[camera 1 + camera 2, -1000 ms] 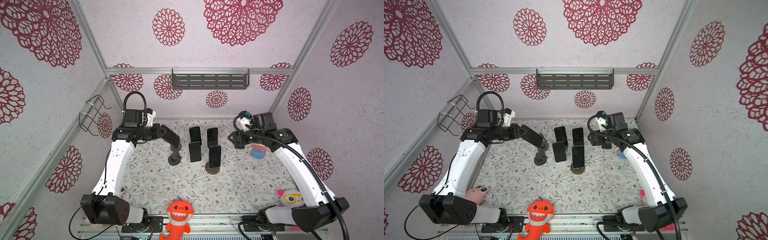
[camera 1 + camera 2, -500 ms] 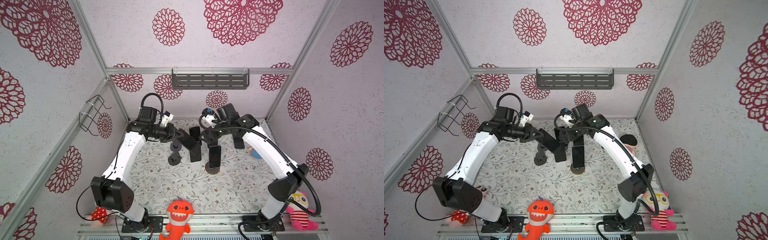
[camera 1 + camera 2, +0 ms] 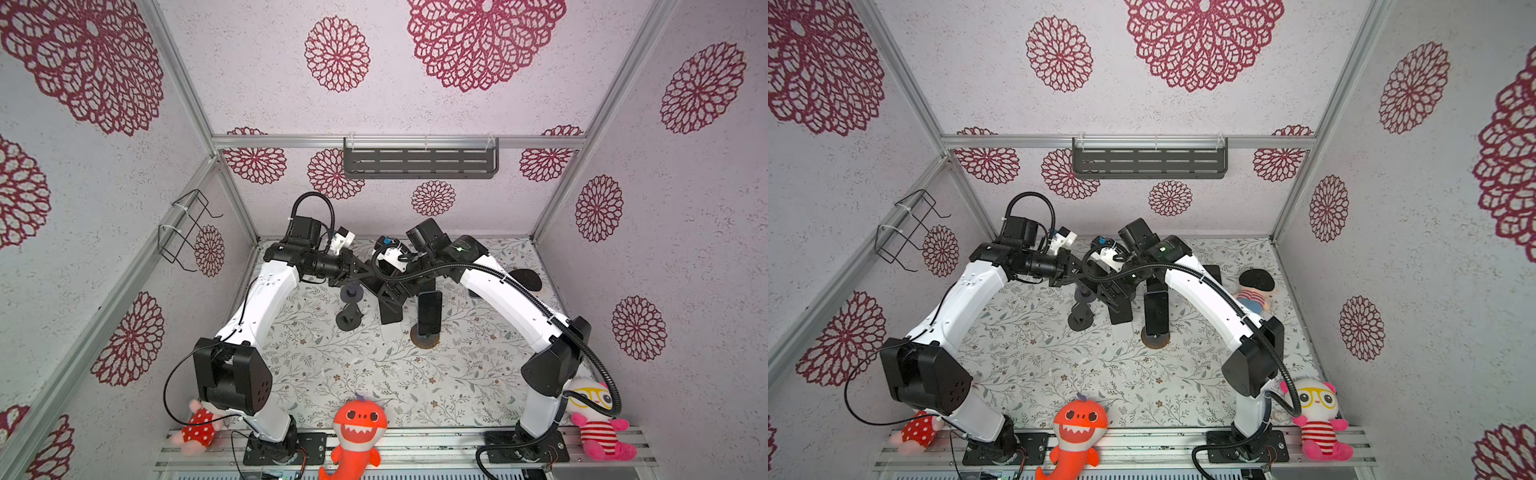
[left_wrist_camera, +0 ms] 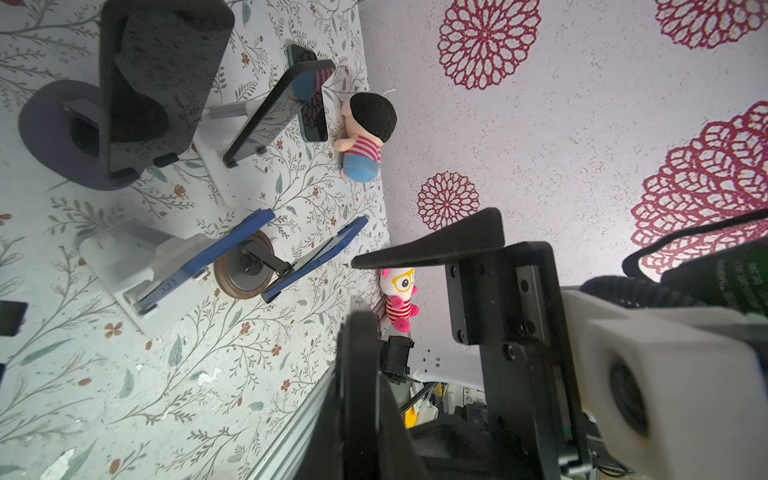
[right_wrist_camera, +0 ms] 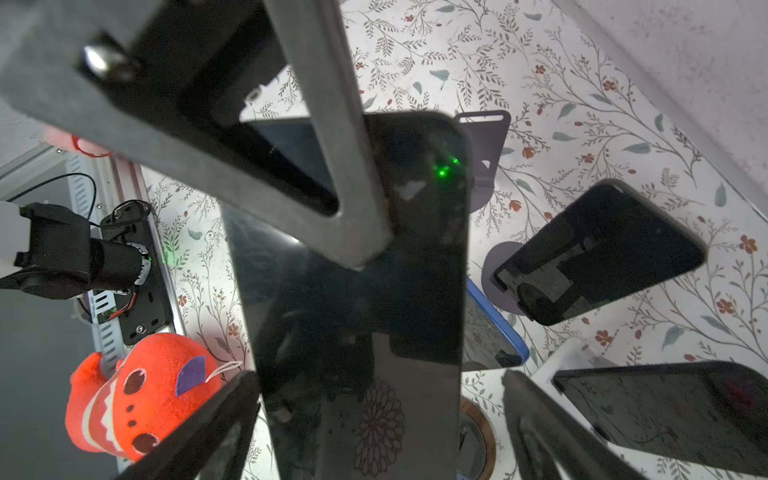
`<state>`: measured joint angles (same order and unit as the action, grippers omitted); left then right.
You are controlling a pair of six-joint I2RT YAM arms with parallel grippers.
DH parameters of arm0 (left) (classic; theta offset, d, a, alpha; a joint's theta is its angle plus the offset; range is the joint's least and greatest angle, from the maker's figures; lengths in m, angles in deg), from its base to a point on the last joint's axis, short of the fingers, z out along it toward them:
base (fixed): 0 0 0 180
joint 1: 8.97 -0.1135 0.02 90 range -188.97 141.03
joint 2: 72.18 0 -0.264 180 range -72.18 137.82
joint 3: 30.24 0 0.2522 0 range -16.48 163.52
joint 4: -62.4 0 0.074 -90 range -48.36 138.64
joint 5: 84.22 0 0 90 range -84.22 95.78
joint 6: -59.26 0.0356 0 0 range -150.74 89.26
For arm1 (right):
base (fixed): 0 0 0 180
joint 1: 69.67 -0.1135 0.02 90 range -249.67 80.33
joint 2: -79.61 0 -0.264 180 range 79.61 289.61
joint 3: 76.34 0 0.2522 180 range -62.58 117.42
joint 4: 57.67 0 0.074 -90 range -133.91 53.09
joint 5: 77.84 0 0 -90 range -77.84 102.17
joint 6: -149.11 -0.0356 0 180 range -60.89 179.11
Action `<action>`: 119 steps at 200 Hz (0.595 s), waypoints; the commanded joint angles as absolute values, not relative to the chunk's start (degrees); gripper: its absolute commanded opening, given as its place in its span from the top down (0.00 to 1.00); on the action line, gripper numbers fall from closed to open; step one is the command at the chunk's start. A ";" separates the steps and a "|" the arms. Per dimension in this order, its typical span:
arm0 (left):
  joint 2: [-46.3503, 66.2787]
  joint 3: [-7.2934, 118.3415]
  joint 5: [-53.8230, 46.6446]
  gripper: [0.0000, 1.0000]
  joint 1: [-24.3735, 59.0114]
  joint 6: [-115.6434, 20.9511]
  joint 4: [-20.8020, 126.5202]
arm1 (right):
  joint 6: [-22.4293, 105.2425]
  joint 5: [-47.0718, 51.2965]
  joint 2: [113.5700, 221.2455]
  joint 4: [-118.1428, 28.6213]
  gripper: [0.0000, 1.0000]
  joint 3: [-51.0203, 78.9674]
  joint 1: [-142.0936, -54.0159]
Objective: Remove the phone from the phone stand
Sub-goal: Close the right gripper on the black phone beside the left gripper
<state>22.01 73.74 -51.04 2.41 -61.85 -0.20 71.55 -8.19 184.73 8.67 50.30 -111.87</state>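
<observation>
Where left gripper [image 5: 362, 249] crosses phone [image 5: 353, 328], another phone [image 5: 598, 249] stands near.

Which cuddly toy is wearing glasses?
The white toy with pink legs, beside the right arm's base: only it has yellow glasses. The orange shark and the black-haired doll have none.

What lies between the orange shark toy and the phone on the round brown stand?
Nothing stands there: both top views show only bare flowered tabletop between the shark toy and the phone.
</observation>
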 commanded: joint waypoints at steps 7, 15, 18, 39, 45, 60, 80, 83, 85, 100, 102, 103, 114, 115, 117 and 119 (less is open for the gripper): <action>22.26 73.77 -54.87 1.00 2.71 -62.91 2.71 | 71.61 -10.74 184.59 6.03 0.08 50.34 -112.34; 22.24 73.62 -54.87 1.00 2.72 -63.01 2.94 | 71.41 -10.74 184.85 5.88 0.09 50.34 -112.39; 22.22 73.56 -54.79 1.00 2.72 -63.00 3.01 | 71.27 -10.76 184.96 5.79 0.09 50.40 -112.45; 22.22 73.42 -54.60 1.00 2.71 -63.22 3.22 | 70.79 -10.42 185.41 5.57 0.12 50.57 -112.78; 22.22 73.43 -54.60 1.00 2.72 -63.21 3.28 | 70.70 -10.04 185.63 5.57 0.13 50.62 -112.90; 22.23 73.52 -54.69 1.00 2.72 -63.26 3.40 | 70.80 -9.33 186.01 5.63 0.15 50.62 -113.08; 22.30 73.45 -54.69 1.00 2.72 -63.26 3.49 | 70.79 -8.60 186.40 5.57 0.19 50.64 -113.20; 22.30 73.39 -54.69 1.00 2.72 -63.22 3.51 | 70.80 -8.60 186.47 5.50 0.19 50.63 -113.24; 22.30 73.38 -54.69 1.00 2.70 -63.25 3.50 | 70.66 -8.58 186.44 5.38 0.20 50.62 -113.26; 22.30 73.35 -54.69 1.00 2.72 -63.26 3.54 | 70.31 -8.02 186.48 4.92 0.23 50.62 -113.34; 22.30 73.30 -54.69 1.00 2.67 -63.30 3.50 | 70.21 -7.78 186.39 4.77 0.23 50.62 -113.35; 22.30 73.33 -54.69 1.00 2.70 -63.33 3.57 | 70.21 -7.78 186.39 4.77 0.23 50.62 -113.35; 22.30 73.24 -54.60 1.00 2.72 -63.26 3.60 | 69.76 -7.03 186.14 3.82 0.26 50.28 -113.35; 22.30 73.25 -54.60 1.00 2.72 -63.26 3.57 | 69.71 -7.01 186.09 3.77 0.27 50.27 -113.35; 22.30 73.26 -54.60 1.00 2.72 -63.26 3.58 | 69.64 -6.96 186.06 3.65 0.27 50.16 -113.35; 22.28 73.26 -54.60 1.00 2.70 -63.26 3.62 | 69.58 -6.85 185.98 3.58 0.28 50.14 -113.35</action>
